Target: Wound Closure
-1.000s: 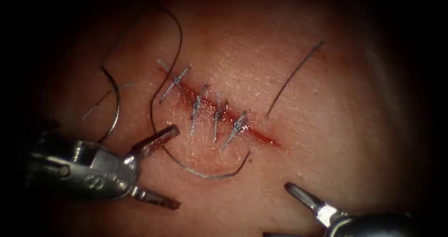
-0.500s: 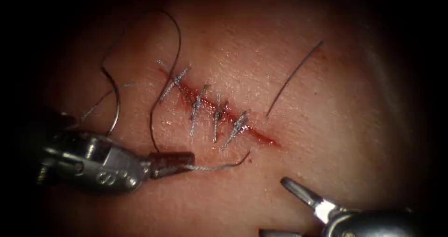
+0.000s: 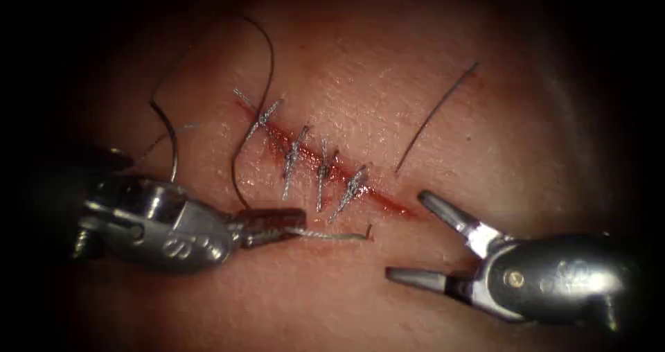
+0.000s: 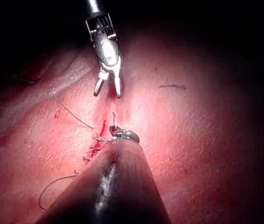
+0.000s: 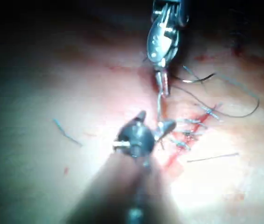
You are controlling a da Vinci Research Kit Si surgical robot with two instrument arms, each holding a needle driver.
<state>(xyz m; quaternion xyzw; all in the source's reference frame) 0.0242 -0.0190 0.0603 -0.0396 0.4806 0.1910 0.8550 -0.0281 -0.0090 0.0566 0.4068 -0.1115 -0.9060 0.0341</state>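
The cut [image 3: 388, 201] runs slantwise across the tissue [image 3: 485, 151] and is crossed by several grey stitches [image 3: 324, 172]. My left tool [image 3: 273, 226] comes in from the lower left, jaws shut on the thread near its free end. The thread's tail sticks out to the right on the left side of the cut, and the curved needle lies farther left, not held by the jaws. Dark thread [image 3: 267, 68] loops up from the left jaws. My right tool [image 3: 405, 235] stands open just right of the thread's free end, holding nothing. In the right wrist view the left tool [image 5: 162, 86] holds the thread [image 5: 159, 107].
A loose cut end of thread [image 3: 436, 116] lies on the tissue right of the cut, and a paler one [image 3: 163, 136] lies at the left. Red fluid marks the cut's lower end. The left wrist view has the open right tool [image 4: 107, 94] beyond the cut.
My left jaws closed on the thread's tail that lay on the tissue, then carried it a little right. The right tool moved up and left toward the thread's free end, jaws still apart.
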